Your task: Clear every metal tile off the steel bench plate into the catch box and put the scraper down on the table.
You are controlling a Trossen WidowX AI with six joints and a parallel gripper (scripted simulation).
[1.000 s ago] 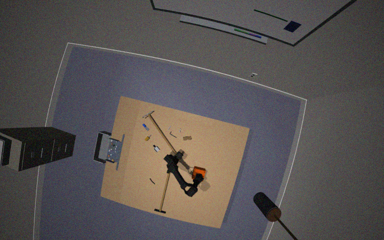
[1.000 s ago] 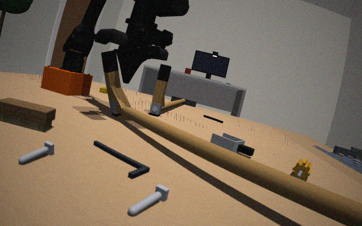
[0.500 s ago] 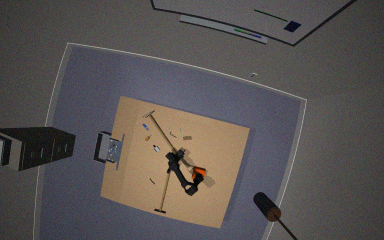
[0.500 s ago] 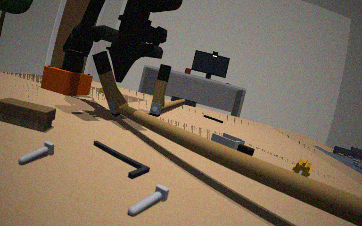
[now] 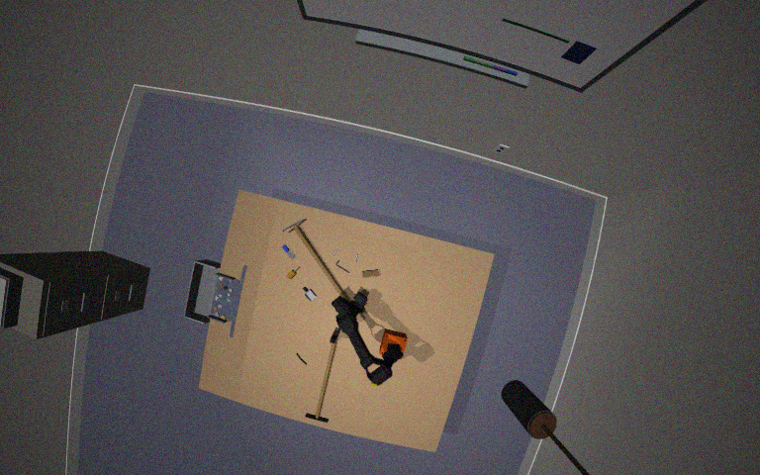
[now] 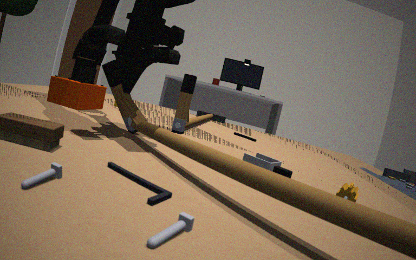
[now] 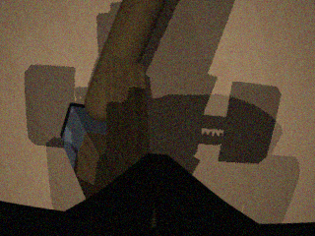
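The gripper (image 5: 347, 307) (image 6: 124, 89) (image 7: 157, 157) was clenched, holding nothing, its tip at the upright grip of the long scraper (image 5: 320, 258) (image 6: 245, 171) (image 7: 130, 44); whether they touched I could not tell. The orange base (image 5: 393, 334) (image 6: 76, 93) was my landmark. The top view showed the scraper's full length, running up and left from near the base to a metal head (image 5: 294, 225), which the exterior view cut off. Small tiles (image 5: 220, 298) lay on the steel plate (image 5: 233, 302), well left of the base in the top view, with the catch box (image 5: 193, 291) farther left. Only the exterior view showed plainly how the scraper's grip rose at an angle from its shaft. The wrist view showed neither plate nor box.
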